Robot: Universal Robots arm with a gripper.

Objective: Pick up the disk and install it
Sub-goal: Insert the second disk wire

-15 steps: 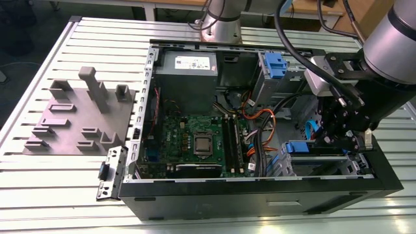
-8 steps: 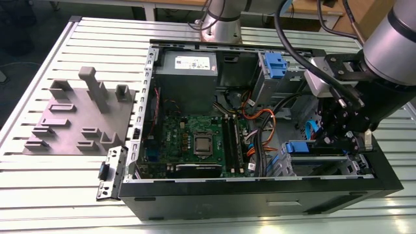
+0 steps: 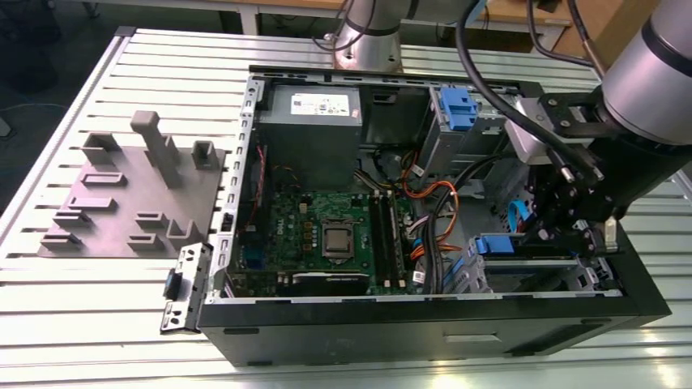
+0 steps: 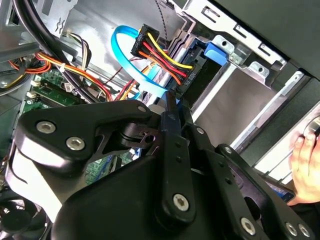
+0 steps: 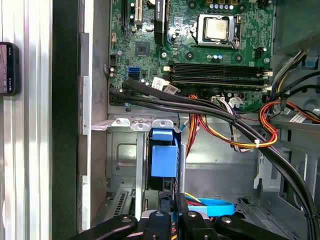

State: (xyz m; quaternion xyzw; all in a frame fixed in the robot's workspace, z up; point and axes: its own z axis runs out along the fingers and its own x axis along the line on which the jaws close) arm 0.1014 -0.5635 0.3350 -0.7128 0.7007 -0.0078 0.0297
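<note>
The disk point(image 3: 500, 245) stands edge-on in the lower drive bay of the open computer case point(image 3: 433, 324), at the exterior view's right. Its blue carrier point(image 5: 164, 160) faces the first wrist camera between the bay's metal rails. In the second wrist view its blue tab point(image 4: 218, 51) shows at the bay's far end. My gripper point(image 3: 584, 239) hangs inside the case right at the disk's near end. Its fingertips point(image 4: 167, 102) are drawn together against that end point(image 5: 172, 202), and I cannot tell whether they pinch the carrier.
A grey power supply box point(image 3: 310, 121) and a fixed blue caddy point(image 3: 459, 105) sit at the case's far side. The motherboard point(image 3: 324, 235) lies beside the bay. Bundled cables point(image 5: 240, 135) and a blue data cable point(image 4: 125, 50) crowd the gripper. A grey fixture plate point(image 3: 130, 194) lies outside. A hand point(image 4: 305, 165) rests by the case.
</note>
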